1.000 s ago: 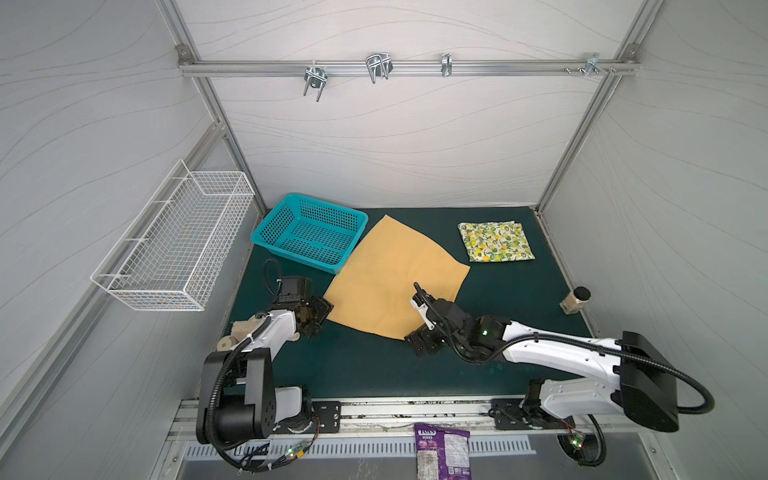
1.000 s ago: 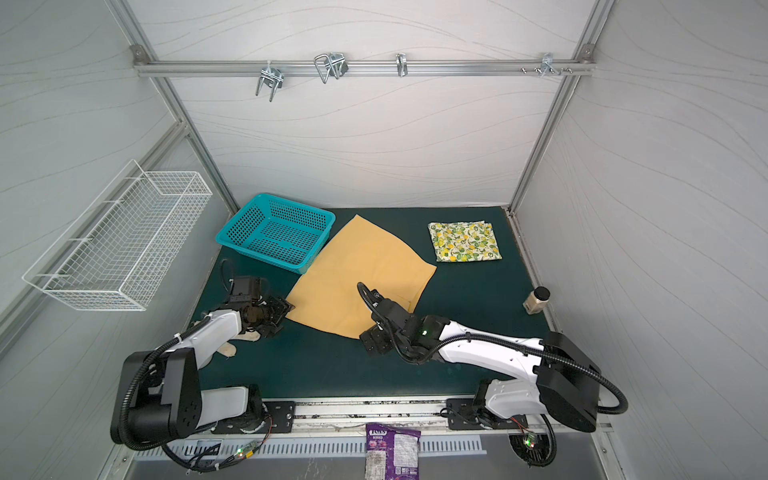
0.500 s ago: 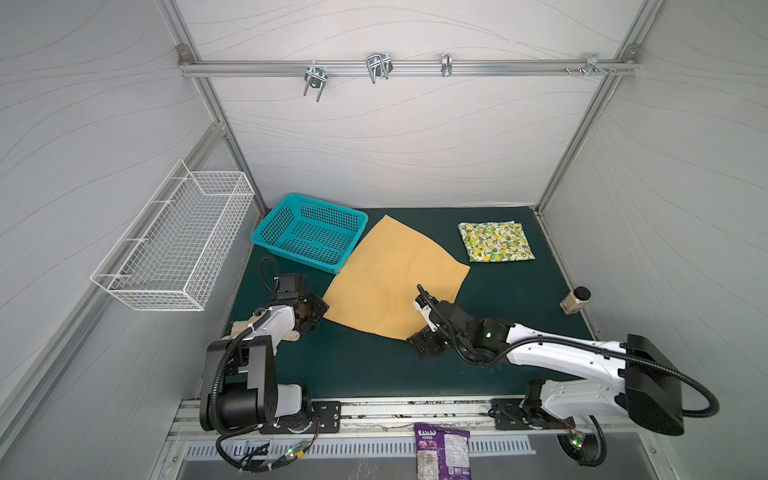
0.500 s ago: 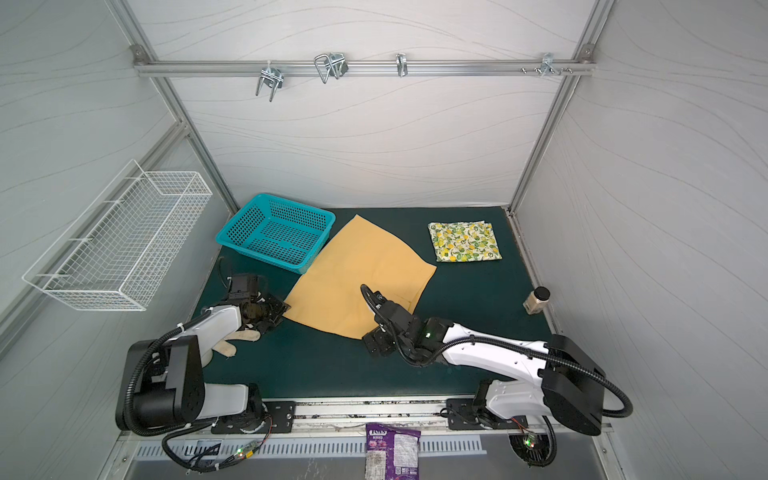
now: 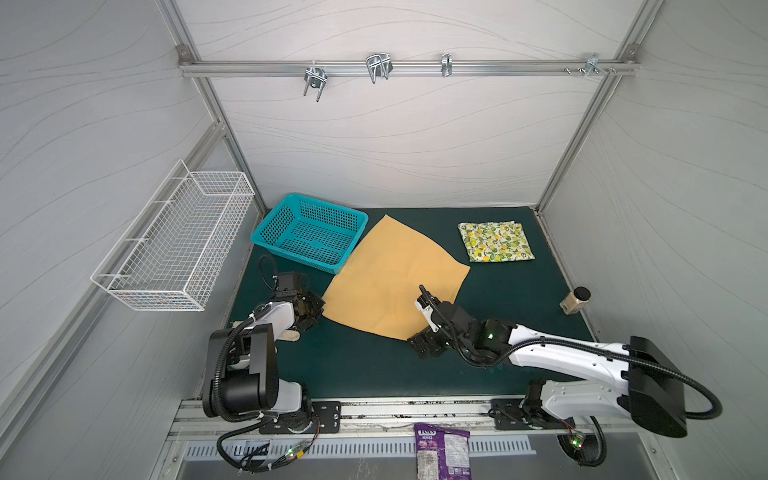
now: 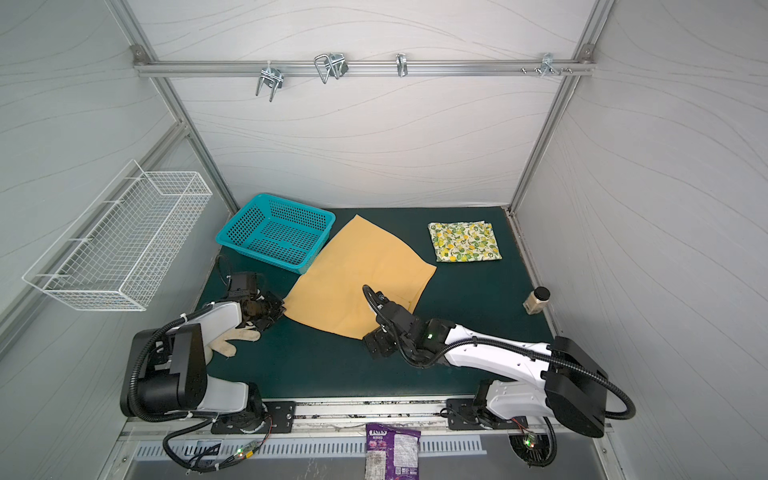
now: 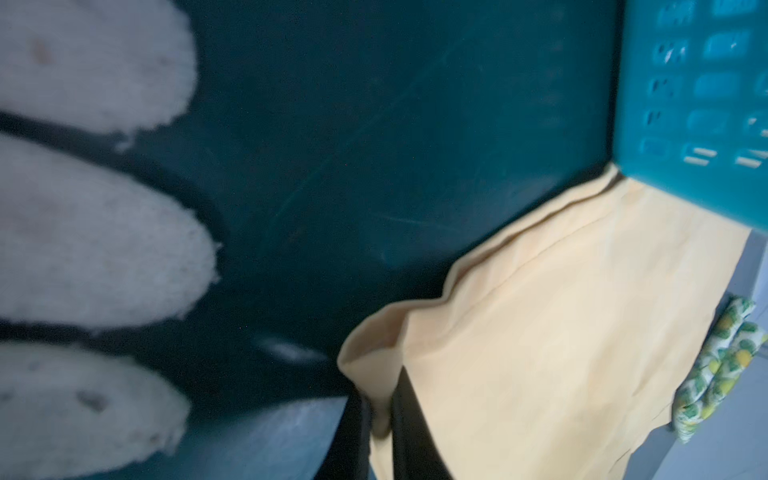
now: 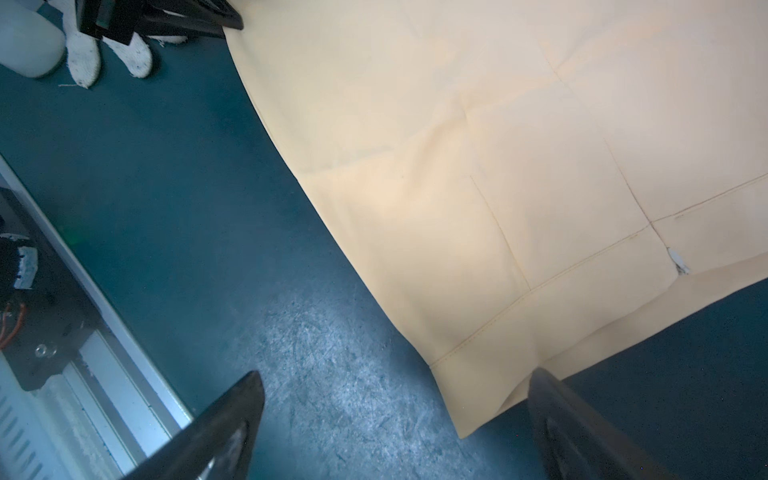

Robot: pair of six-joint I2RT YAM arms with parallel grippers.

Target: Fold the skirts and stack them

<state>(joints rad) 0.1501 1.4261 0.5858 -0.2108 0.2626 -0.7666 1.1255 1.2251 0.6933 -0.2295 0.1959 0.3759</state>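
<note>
Left claw (image 7: 379,428) pinched on a corner of the mustard skirt (image 5: 395,278); right claw (image 8: 395,436) wide open, empty.

Mustard skirt lies spread flat mid-way on the green mat (image 5: 374,365), its far-left edge touching the teal basket (image 5: 291,255). Left claw: jaws nearly together, skirt's left corner nipped between them, cloth puckered there. Right claw: jaws far apart, low over the mat, straddling the skirt's near corner, not gripping it. Lemon-print skirt (image 5: 494,247) sits folded at far right, well apart from the mustard one. White glove (image 6: 232,336) lies beside the left claw.
</note>
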